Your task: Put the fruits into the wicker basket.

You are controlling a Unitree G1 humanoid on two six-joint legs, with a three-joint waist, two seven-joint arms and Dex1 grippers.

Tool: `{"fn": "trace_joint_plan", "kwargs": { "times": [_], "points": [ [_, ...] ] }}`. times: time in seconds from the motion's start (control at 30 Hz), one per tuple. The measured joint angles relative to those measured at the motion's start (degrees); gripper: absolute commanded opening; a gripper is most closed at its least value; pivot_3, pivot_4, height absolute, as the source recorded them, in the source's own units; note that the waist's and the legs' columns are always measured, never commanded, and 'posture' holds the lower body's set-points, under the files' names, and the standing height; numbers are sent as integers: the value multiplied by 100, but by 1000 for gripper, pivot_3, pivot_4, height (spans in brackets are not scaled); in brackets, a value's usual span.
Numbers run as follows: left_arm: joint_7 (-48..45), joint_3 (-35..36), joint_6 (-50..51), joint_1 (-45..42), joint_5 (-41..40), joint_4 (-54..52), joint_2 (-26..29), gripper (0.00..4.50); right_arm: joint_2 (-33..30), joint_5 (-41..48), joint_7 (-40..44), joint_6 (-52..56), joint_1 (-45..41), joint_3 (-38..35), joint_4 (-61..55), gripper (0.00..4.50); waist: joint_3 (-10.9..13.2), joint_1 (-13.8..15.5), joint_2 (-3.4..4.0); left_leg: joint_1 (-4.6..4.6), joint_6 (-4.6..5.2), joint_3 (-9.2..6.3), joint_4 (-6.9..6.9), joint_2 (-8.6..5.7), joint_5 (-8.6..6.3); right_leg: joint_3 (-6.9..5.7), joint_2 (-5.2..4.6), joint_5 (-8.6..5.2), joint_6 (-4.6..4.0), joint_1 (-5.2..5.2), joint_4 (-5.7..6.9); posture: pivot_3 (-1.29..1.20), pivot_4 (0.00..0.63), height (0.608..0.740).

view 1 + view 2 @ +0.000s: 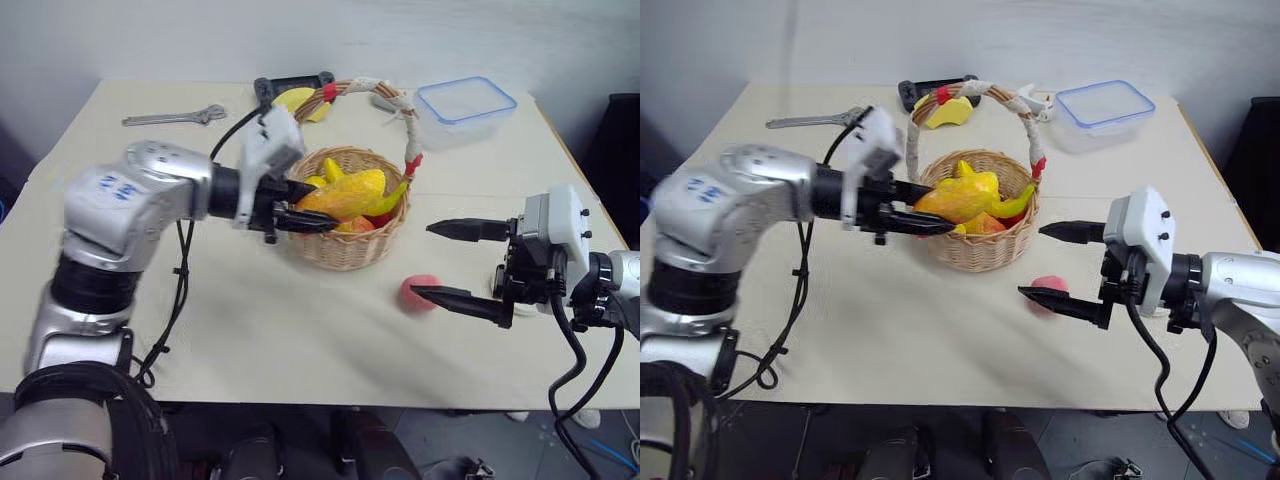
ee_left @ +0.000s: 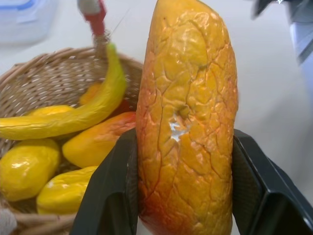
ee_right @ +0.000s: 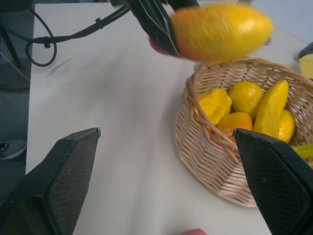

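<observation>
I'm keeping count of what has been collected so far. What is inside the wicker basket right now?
The wicker basket holds several yellow and orange toy fruits, including a curved banana-like one. Anything beneath that pile is covered. The mango, gripped by the left gripper, is above the rim, not in.

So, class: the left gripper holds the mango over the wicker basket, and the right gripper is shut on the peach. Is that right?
Not quite. The right gripper is open, and the peach lies on the table beside it, as the left eye view shows. The left gripper does hold the mango over the wicker basket.
</observation>
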Motion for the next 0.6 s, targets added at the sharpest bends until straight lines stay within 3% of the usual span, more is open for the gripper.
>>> {"fn": "trace_joint_plan", "kwargs": {
  "times": [0.23,0.5,0.6],
  "points": [
    [501,-218,-480,-3,721,460,-578,1913,8,-112,-285,-1,46,1,-8,4500,0,9,0,-2,-9,4,5,6,2,1,4,-2,-5,-10,14,0,150,740],
    [467,256,-496,-8,647,620,-797,4464,9,-206,-490,-1,191,-18,-5,4500,0,8,1,3,-12,5,4,5,6,2,3,-3,-5,-11,28,0,150,740],
    [169,729,-587,14,281,598,-811,4464,-12,-398,-490,-13,575,-157,2,4500,0,10,1,2,-12,7,5,4,5,3,2,-3,-4,-10,27,0,150,740]
  ]
}}
